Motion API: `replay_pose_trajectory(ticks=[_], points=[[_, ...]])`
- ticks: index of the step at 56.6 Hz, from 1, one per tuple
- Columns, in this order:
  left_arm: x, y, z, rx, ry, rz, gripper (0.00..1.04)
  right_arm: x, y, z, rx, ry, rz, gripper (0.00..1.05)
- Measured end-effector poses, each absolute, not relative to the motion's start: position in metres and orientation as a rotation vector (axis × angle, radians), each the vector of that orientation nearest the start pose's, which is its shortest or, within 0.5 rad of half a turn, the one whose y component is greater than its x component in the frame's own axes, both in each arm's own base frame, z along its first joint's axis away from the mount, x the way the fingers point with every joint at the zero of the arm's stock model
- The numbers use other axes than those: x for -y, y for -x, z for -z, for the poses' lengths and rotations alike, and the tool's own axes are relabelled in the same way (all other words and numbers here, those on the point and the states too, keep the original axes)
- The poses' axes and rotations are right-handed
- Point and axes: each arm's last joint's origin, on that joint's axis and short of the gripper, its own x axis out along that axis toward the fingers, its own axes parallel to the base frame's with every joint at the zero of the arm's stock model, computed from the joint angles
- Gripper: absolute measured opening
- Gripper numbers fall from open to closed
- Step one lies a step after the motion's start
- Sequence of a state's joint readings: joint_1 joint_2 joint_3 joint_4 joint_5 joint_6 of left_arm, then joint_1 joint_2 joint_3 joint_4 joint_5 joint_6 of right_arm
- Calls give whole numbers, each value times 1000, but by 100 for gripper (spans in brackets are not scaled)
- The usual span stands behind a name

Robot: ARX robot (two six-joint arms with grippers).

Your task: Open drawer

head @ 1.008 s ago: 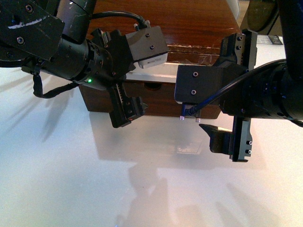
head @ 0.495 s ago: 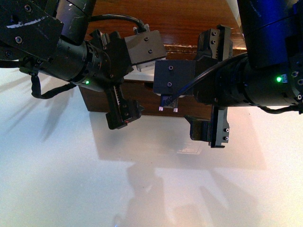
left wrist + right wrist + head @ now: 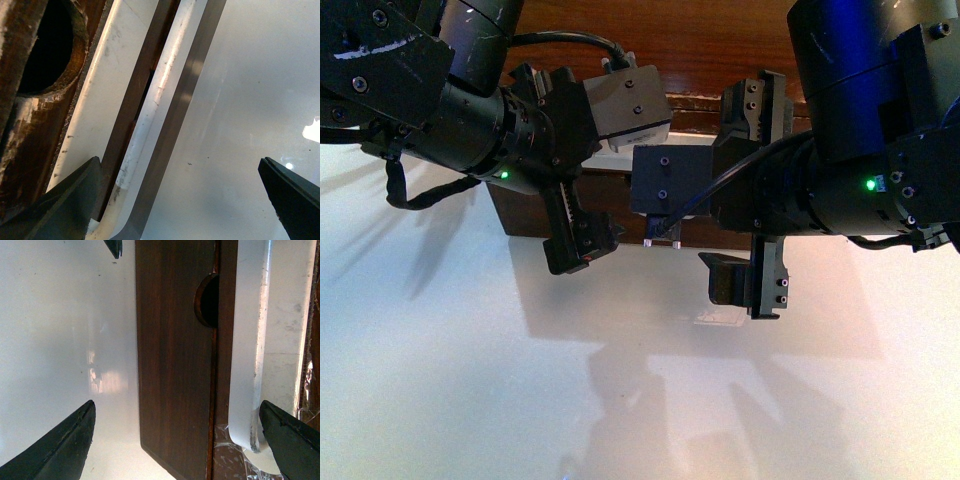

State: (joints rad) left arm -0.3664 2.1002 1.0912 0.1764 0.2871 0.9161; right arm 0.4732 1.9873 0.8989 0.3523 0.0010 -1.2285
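Note:
The drawer's long white bar handle (image 3: 159,85) runs along its whitish scuffed front (image 3: 102,95) in the left wrist view. My left gripper (image 3: 180,200) is open, with one finger (image 3: 65,200) next to the handle and the other over the table. In the right wrist view my right gripper (image 3: 177,440) is open. Its jaws span the plain dark front (image 3: 172,355) and the rounded end of the handle (image 3: 247,340), touching neither. In the front view both grippers, the left (image 3: 592,170) and the right (image 3: 720,190), hang before the cabinet (image 3: 700,45) and hide the drawer.
The cabinet stands on a glossy white table (image 3: 620,380). The plain lower front (image 3: 520,215) reaches the tabletop and has a semicircular notch (image 3: 207,300). A dark round hole (image 3: 45,50) shows in the scuffed wood beside the handle. The two arms are close together.
My right arm has moved left and in toward the cabinet front, closing the gap to the left arm. The left arm has hardly moved. Both grippers stay open.

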Motion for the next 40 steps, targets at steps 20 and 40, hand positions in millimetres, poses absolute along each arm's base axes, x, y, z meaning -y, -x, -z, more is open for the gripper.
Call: replay_pose_trajectory(ticks=[20, 40], points=[[150, -369, -85, -506, -865, 961, 96, -171, -333, -87, -352, 1343, -863, 96], [151, -368, -83, -508, -868, 966, 96, -170, -336, -82, -343, 1381, -905, 96]])
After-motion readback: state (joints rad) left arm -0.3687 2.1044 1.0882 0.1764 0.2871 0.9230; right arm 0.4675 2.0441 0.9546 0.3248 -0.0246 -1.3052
